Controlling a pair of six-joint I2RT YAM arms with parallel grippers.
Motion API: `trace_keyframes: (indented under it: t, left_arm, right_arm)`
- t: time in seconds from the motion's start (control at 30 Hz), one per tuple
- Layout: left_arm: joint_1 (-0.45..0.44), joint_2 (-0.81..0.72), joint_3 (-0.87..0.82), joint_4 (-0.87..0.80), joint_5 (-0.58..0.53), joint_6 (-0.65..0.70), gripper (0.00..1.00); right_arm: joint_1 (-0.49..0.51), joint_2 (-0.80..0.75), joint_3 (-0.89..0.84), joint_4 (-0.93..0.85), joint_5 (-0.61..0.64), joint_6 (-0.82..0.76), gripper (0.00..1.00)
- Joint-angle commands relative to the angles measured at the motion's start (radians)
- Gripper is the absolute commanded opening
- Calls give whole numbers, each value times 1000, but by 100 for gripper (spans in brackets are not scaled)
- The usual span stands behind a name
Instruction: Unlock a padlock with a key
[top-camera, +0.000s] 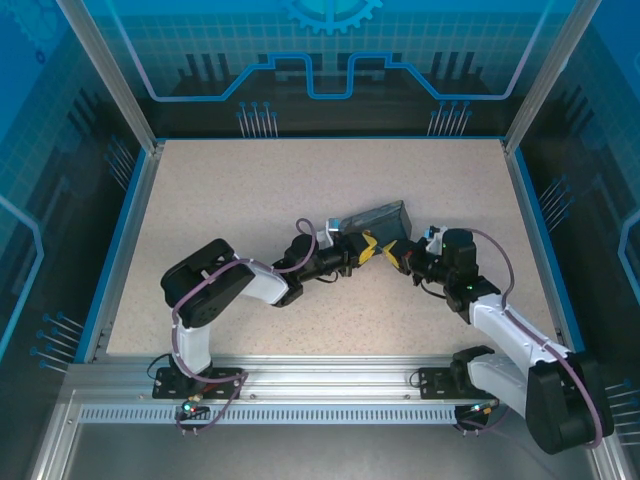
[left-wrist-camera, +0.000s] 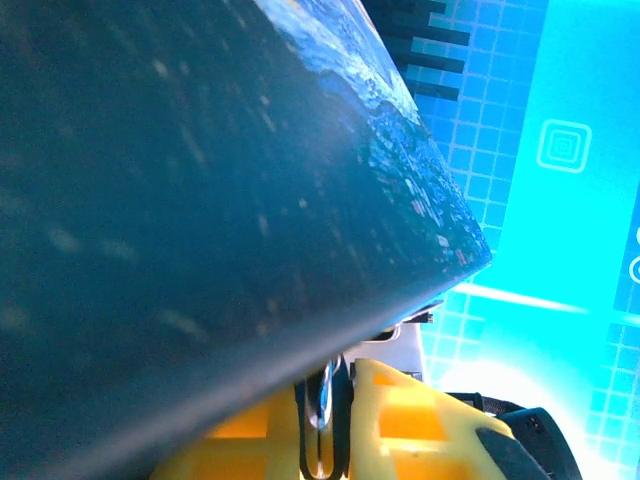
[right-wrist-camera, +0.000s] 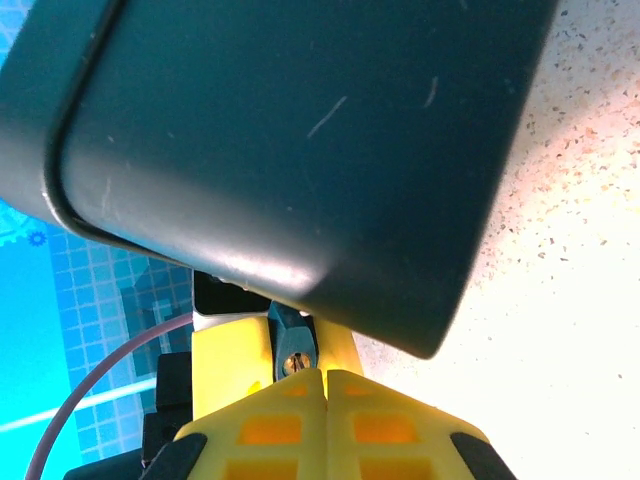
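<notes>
While the dark-blue box (top-camera: 378, 218) is blocking most of both wrist views, left gripper (left-wrist-camera: 325, 392) is clamping the padlock (right-wrist-camera: 290, 335) at the box's 6 o'clock; right gripper (right-wrist-camera: 325, 378) is sitting clenched just beside it, key too hidden to make out.

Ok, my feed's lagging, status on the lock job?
Left gripper shut on tiny blue-teal padlock by its thin metal shackle. Right gripper shut, tips at the padlock body; key not made out. Dark-blue painted box crowding both grippers.
</notes>
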Motion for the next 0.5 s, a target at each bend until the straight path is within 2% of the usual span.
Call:
trace_keyframes:
  t: [0.0, 0.47]
  left_arm:
    - [-9, 11, 7, 131, 0, -34, 0]
    - [-9, 10, 0, 140, 11, -34, 0]
  right_arm:
    - [11, -4, 25, -56, -23, 29, 0]
    - [15, 47, 24, 36, 95, 125, 0]
